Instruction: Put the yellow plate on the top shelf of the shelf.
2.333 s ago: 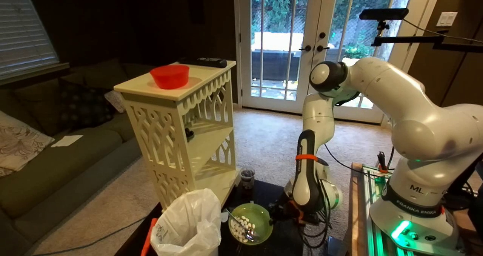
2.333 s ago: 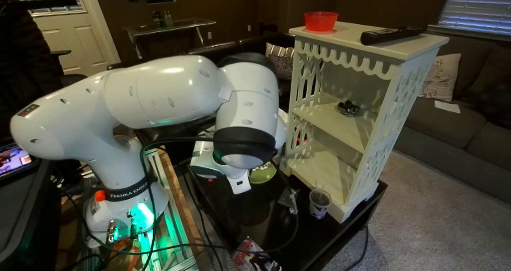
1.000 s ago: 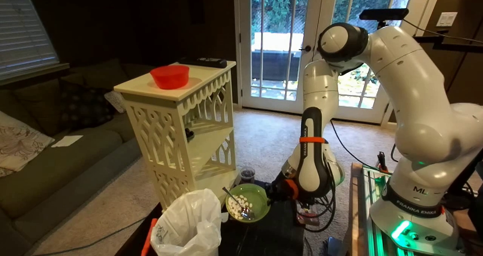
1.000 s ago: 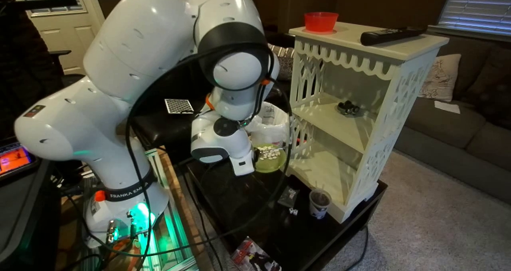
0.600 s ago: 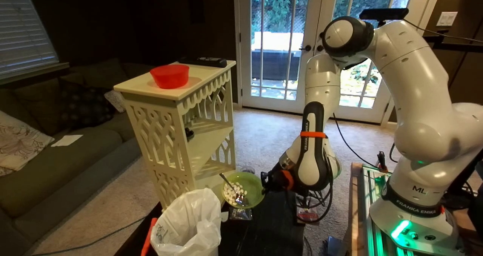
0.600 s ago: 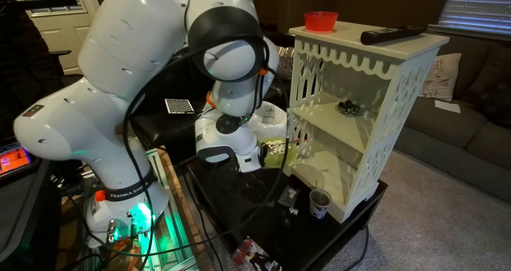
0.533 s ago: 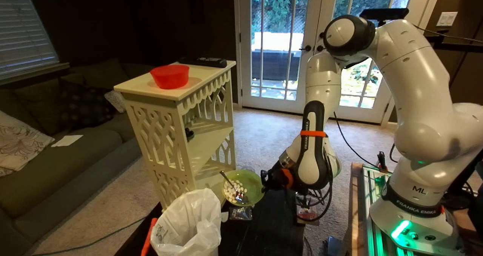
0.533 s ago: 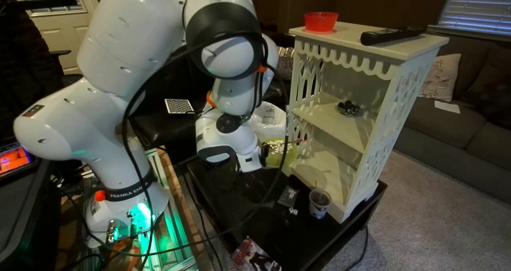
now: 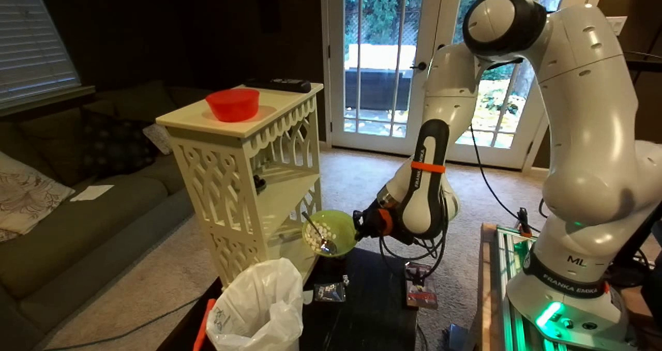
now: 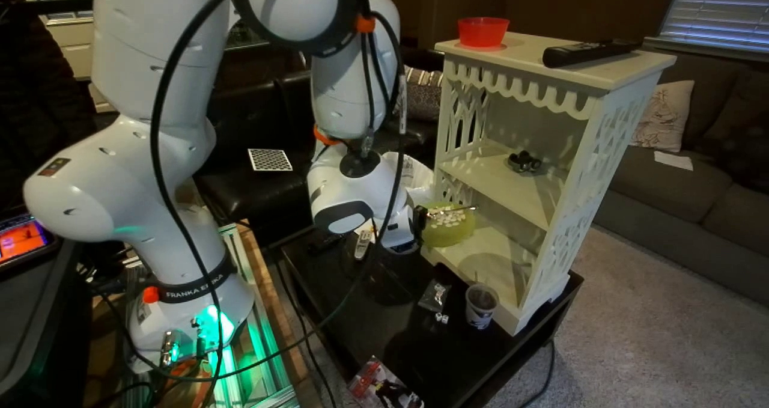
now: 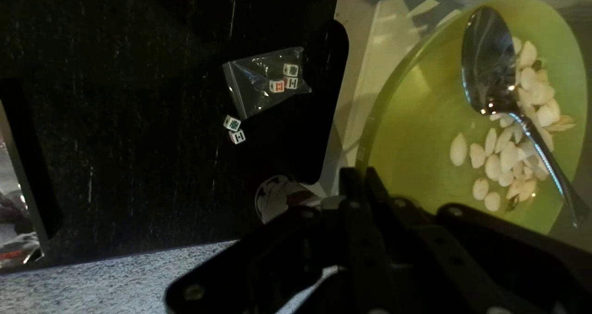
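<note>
Shelf (image 9: 287, 191): stands on the bench (image 9: 362, 309), at left in an exterior view. Its top board (image 9: 279, 103), the likely goal, holds a red bowl (image 9: 232, 105) at near left and a black remote (image 9: 285, 85) toward the far edge; placing is not yet done.
Yellow plate (image 9: 342, 229): off the bench, in the air just beside the shelf's open side, tilted and well below the board. It carries a spoon (image 11: 488, 69) and pale pieces (image 11: 508, 157). Grasp and pick-up look done, perhaps 1/3 of the task; the climb, the move left over the board, the levelling, set-down and release seem left. More tilt could spill the load.
Tool (image 11: 360, 173): right of the plate, fingers clamped on its rim.
White bag (image 9: 258, 309): near left; what it stands on is hidden.
Dice bag (image 9: 329, 292): on the bench, 2 loose dice (image 11: 237, 137) just beside it.
Cup (image 10: 482, 306): on the bench by the shelf's foot.
Packet (image 9: 420, 289): red and dark, at the bench's right edge.
Window (image 9: 36, 35): far left, blinds down.
Sofa (image 9: 114, 191): along the left, a paper (image 9: 92, 193) on it.
Glass doors (image 9: 429, 25): far side, right of the shelf, beyond pale carpet (image 9: 357, 180).
</note>
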